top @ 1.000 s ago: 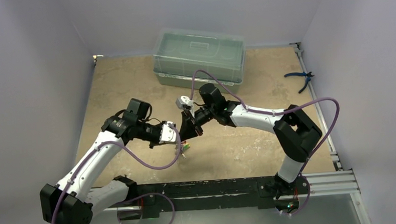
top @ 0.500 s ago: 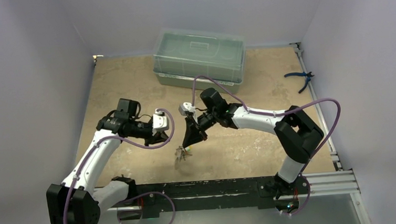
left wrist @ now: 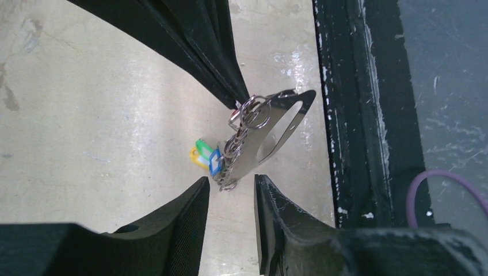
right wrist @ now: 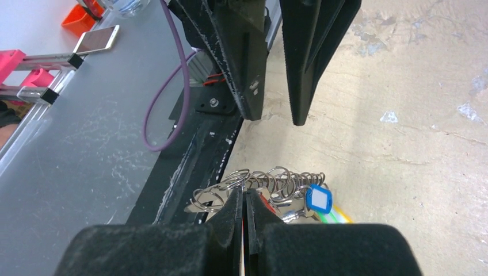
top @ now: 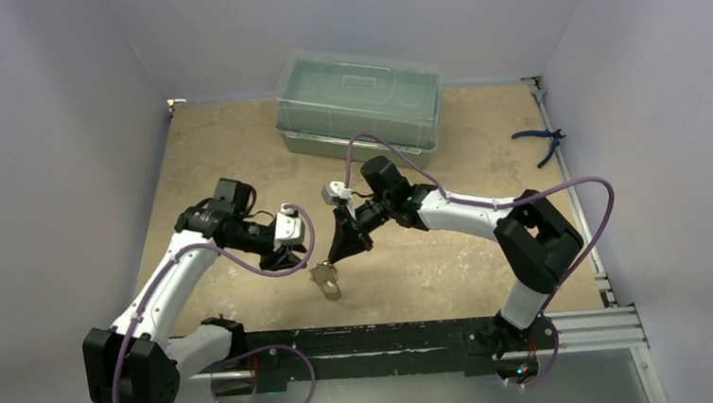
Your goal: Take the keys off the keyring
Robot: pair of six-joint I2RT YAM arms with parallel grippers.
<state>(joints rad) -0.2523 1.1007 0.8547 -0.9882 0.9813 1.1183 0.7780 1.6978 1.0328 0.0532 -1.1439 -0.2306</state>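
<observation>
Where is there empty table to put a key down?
Bare table lies left of the box, up to the wall. Another bare patch sits between the box, the pliers and the right arm. It is crowded front middle, where the left gripper and right gripper meet at the keyring.

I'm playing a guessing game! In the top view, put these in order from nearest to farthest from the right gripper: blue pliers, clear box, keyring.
1. keyring: pinched by the right gripper, on its near side.
2. clear box: at the back, middle.
3. blue pliers: far right edge.
</observation>
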